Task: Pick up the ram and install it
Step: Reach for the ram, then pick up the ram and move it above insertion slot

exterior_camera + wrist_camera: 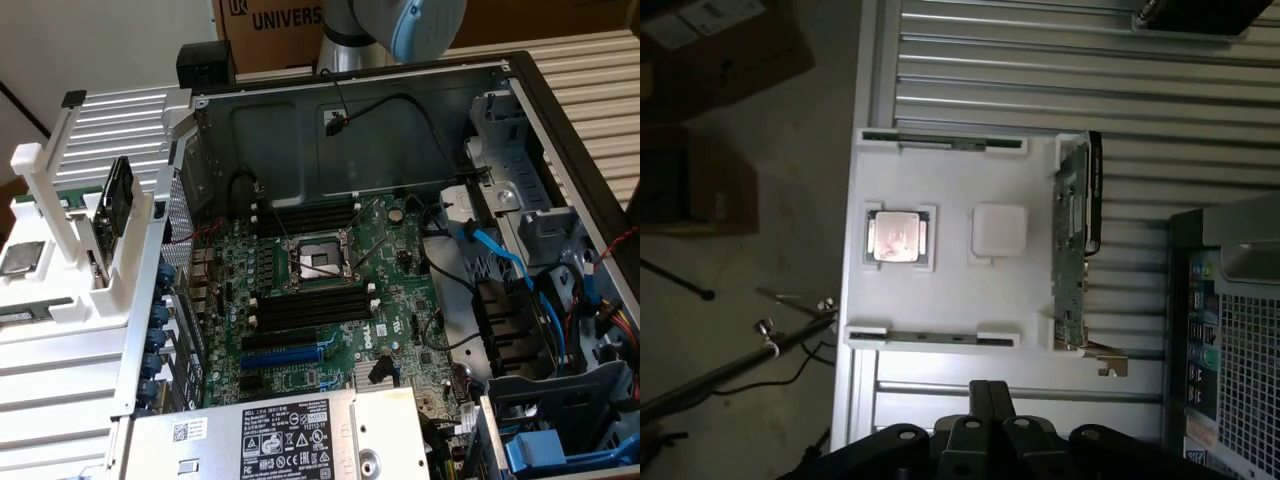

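Note:
Two ram sticks stand on edge in the white parts holder [950, 290]. One thin dark green ram stick [940, 143] sits along the holder's far side. The other ram stick [930, 338] sits along the side nearest my gripper [990, 385]. The gripper hangs above the holder, a little off that nearer stick, with its dark fingers together and nothing between them. In the exterior view only the arm's grey joint [425, 25] shows, above the open computer case. The motherboard's black memory slots [310, 305] lie beside the processor socket [320, 262].
The holder also carries a processor chip [898, 238], a white square block [998, 230] and an upright green expansion card [1075, 240]. The case's metal wall [350, 120], drive cages [560, 240], blue cables [500, 250] and a blue expansion slot [290, 352] surround the motherboard.

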`<act>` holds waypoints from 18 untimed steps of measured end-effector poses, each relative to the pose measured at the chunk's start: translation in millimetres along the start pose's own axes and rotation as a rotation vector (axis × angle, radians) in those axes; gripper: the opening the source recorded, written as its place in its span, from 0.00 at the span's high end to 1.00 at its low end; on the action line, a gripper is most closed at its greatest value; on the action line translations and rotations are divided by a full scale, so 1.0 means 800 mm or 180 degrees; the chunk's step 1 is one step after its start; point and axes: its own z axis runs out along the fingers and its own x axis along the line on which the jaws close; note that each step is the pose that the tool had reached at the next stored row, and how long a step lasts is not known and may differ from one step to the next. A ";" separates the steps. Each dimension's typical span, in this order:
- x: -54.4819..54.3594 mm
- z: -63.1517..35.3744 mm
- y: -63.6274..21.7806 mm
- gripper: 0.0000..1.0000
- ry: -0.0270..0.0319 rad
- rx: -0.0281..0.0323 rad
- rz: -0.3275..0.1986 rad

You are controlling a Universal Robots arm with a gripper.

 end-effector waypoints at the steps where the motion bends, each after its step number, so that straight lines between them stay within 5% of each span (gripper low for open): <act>1: 0.002 0.002 0.000 0.90 -0.0001 -0.0001 -0.0007; 7: 0.004 0.021 0.001 0.90 0.0001 -0.0001 -0.0023; 18: 0.004 0.021 0.001 0.90 0.0001 -0.0001 -0.0023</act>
